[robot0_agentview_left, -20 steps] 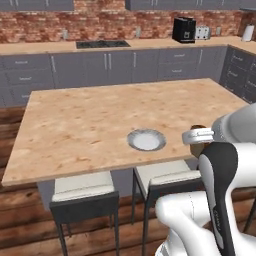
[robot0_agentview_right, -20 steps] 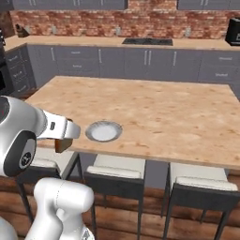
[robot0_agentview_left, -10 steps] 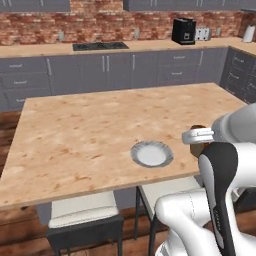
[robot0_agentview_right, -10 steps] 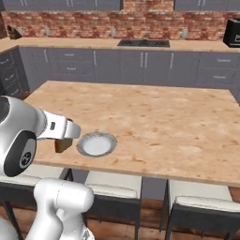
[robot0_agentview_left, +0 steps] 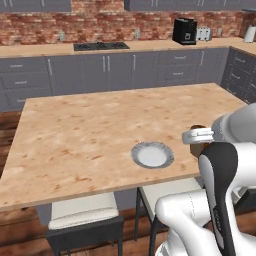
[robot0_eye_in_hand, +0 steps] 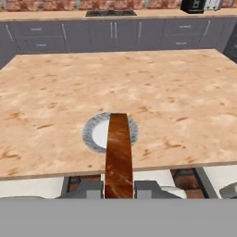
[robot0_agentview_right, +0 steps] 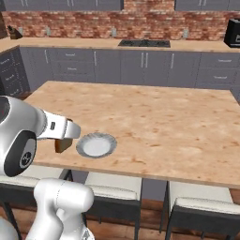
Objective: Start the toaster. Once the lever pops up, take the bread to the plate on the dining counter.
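Far ahead of my gripper, a red brick wall (robot0_agentview_left: pixel 115 17) backs grey cabinets (robot0_agentview_left: pixel 90 75); cushioned stools (robot0_agentview_left: pixel 85 212) stand below on dark wood flooring (robot0_agentview_left: pixel 10 122).

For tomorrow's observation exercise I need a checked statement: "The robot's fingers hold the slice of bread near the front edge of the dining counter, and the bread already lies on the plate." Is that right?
Not quite. The bread is not on the plate yet: it is clamped between the fingers. In the right base view it is short of the empty plate. The rest stands: it is held near the front edge of the dining counter.
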Controlling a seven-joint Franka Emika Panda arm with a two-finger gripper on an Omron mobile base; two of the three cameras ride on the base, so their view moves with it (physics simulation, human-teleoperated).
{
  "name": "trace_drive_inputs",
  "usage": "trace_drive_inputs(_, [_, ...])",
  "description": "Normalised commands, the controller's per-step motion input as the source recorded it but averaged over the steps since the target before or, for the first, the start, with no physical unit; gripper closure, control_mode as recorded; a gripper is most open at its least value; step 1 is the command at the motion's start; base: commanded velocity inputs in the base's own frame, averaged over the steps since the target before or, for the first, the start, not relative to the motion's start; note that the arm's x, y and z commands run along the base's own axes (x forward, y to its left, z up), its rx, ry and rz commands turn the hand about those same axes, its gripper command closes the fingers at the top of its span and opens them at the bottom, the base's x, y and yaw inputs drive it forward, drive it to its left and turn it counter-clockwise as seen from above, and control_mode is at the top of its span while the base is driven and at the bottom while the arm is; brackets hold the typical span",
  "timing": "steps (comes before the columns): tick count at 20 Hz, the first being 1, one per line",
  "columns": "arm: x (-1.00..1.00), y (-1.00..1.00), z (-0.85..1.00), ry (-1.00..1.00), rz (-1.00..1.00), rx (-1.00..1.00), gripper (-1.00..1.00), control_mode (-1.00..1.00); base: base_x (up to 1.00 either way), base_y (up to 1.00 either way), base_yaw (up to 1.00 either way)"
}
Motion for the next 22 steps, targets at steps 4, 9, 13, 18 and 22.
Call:
trace_drive_inputs(4, [0.41,0.0,-0.27,0.0,0.0,0.0,1.0,-1.0,0.0,0.0,0.0])
trace_drive_inputs(9, [0.57,-0.09,-0.5,0.0,0.03,0.0,1.0,-1.0,0.0,0.0,0.0])
trace_drive_inputs(13, [0.72,-0.03,-0.59,0.0,0.12,0.02,1.0,-1.0,0.0,0.0,0.0])
trace_drive_inputs(18, [0.64,0.0,-0.57,0.0,0.15,0.01,1.0,-1.0,0.0,0.0,0.0])
trace_drive_inputs(22, [0.63,0.0,-0.56,0.0,0.06,0.0,1.0,-1.0,0.0,0.0,0.0])
